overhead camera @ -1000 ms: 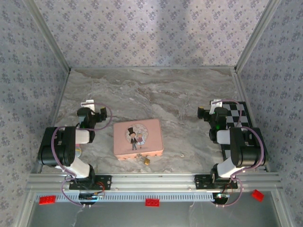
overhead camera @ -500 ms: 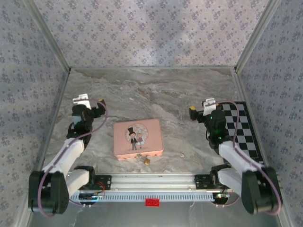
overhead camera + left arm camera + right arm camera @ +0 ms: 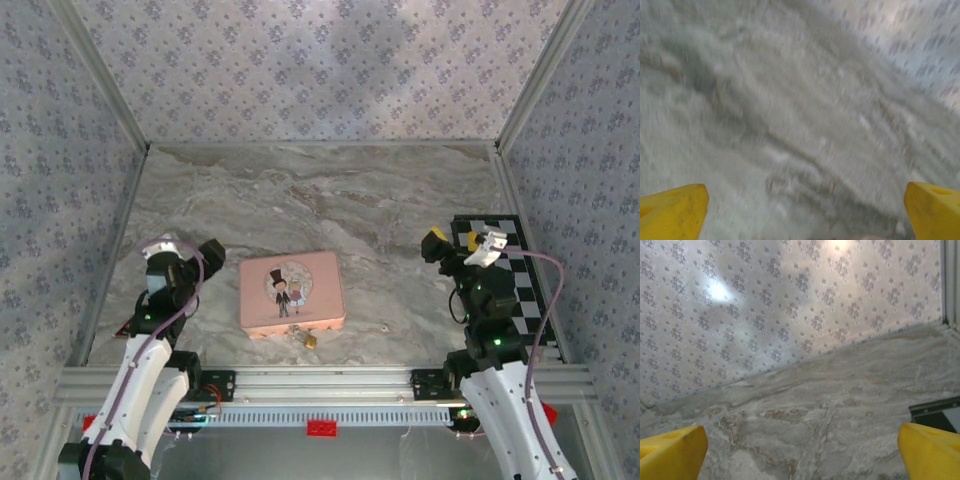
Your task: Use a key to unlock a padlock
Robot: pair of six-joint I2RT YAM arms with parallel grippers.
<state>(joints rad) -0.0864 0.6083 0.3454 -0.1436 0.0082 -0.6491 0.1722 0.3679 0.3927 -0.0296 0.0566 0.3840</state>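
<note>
Marble tabletop (image 3: 320, 200), padlock (image 3: 309, 340) between left tool (image 3: 800, 212) and right tool (image 3: 800, 452), both wide open, empty.

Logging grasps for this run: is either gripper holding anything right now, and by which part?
Nothing is held. The left gripper and right gripper are both open, fingers empty; the padlock sits untouched at the pink tin's near edge.
</note>
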